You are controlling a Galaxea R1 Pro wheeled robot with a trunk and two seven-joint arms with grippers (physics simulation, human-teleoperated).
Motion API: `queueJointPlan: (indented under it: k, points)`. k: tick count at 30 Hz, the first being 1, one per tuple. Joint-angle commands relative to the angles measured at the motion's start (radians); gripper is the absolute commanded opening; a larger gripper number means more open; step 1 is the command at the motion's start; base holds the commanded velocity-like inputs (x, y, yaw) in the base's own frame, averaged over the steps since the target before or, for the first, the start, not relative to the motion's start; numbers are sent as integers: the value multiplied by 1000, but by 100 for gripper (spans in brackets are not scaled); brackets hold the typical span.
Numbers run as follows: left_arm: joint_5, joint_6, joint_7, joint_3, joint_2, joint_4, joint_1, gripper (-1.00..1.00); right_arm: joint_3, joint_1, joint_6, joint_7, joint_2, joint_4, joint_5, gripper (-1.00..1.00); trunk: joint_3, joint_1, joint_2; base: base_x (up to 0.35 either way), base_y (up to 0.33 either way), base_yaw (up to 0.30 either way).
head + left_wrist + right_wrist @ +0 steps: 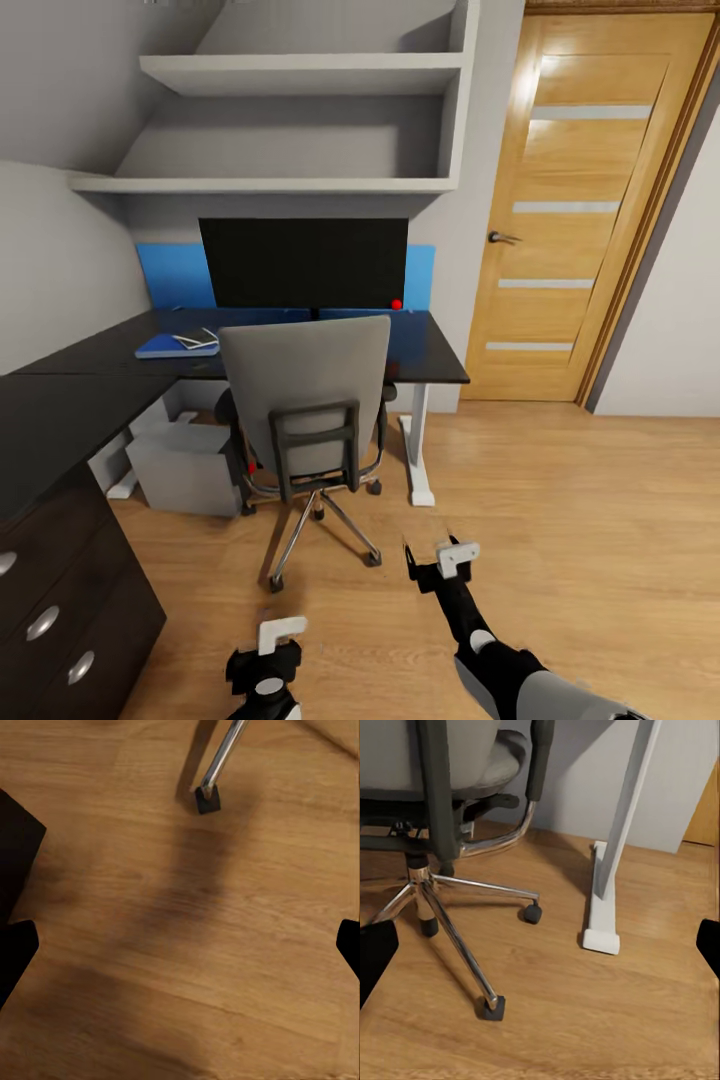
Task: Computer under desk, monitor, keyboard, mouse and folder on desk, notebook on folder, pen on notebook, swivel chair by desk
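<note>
Sitting just ahead of both grippers, the swivel chair is tucked at the desk. The left gripper and the right gripper are both spread wide over the floor, holding nothing.

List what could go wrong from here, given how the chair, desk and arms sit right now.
1. The swivel chair stands between the robot and the desk, with its back to the robot; reaching over it for the folder could bump it.
2. Its chrome legs and castors spread toward both arms; the right pincer hangs close and could snag one.
3. The black drawer unit crowds the left pincer when turning.
</note>
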Motion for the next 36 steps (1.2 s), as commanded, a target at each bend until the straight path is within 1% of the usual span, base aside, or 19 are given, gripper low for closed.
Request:
queueJointPlan:
  k: [1, 3, 6, 8, 10, 13, 16, 17, 19, 20, 21, 22, 23, 24, 25, 27, 31, 36]
  points:
    - [10, -32, 6, -9, 1, 36, -1, 100, 10, 6, -19, -5, 1, 18, -5, 100, 2, -4, 7, 0, 0, 0]
    - [12, -92, 5, -9, 0, 121, -1, 100, 10, 24, -56, -6, 1, 55, -6, 100, 9, -12, 21, 0, 0, 0]
    - [12, -131, 5, -9, 0, 177, -1, 100, 10, 39, -74, -6, 1, 75, -6, 100, 18, -23, 42, 0, 0, 0]
    - [13, -179, 4, -9, 0, 248, -1, 100, 9, 61, -97, -7, 1, 90, -7, 100, 24, -31, 56, 0, 0, 0]
    - [13, -235, 3, -8, 0, 327, -1, 100, 9, 103, -127, -7, 1, 97, -7, 100, 31, -39, 70, 0, 0, 0]
    - [17, -259, 2, -7, 0, 359, -1, 100, 9, 130, -139, -8, 1, 99, -7, 100, 40, -50, 91, 0, 0, 0]
    - [32, -270, 0, -5, 1, 379, 0, 100, 9, 167, -146, -9, 1, 107, -7, 100, 49, -62, 112, 0, 0, 0]
    - [51, -275, -21, -4, 7, 387, 15, 100, 9, 205, -149, -8, 2, 133, -8, 100, 53, -65, 119, 0, 0, 0]
    - [60, -275, -48, -4, 20, 388, 32, 100, 9, 219, -154, -8, 1, 147, -8, 100, 59, -73, 133, 0, 0, 0]
    - [67, -275, -76, -4, 30, 389, 46, 100, 8, 229, -160, -8, 1, 157, -9, 100, 62, -77, 140, 0, 0, 0]
    - [117, -270, -209, -3, 78, 391, 76, 100, 7, 259, -176, -7, -3, 178, -22, 100, 65, -81, 147, 0, 0, 0]
    - [144, -263, -259, -3, 94, 391, 80, 100, 8, 272, -179, -6, -8, 181, -33, 100, 68, -85, 154, 0, 0, 0]
    - [157, -259, -279, -3, 102, 391, 82, 100, 8, 284, -182, -6, -14, 183, -44, 100, 71, -88, 161, 0, 0, 0]
    - [180, -247, -315, -3, 117, 391, 85, 100, 7, 289, -182, -6, -16, 183, -49, 100, 75, -92, 168, 0, 0, 0]
    - [220, -200, -375, -3, 152, 391, 88, 100, 7, 309, -185, -4, -41, 186, -65, 100, 78, -96, 175, 0, 0, 0]
    - [230, -185, -390, -3, 163, 391, 89, 100, 7, 314, -185, -5, -56, 186, -71, 100, 84, -104, 189, 0, 0, 0]
    - [234, -180, -395, -3, 165, 391, 89, 100, 8, 316, -184, -6, -58, 187, -74, 100, 96, -119, 217, 0, 0, 0]
    - [241, -183, -397, -3, 166, 391, 89, 100, 8, 316, -184, -6, -55, 187, -75, 100, 112, -138, 252, 0, 0, 0]
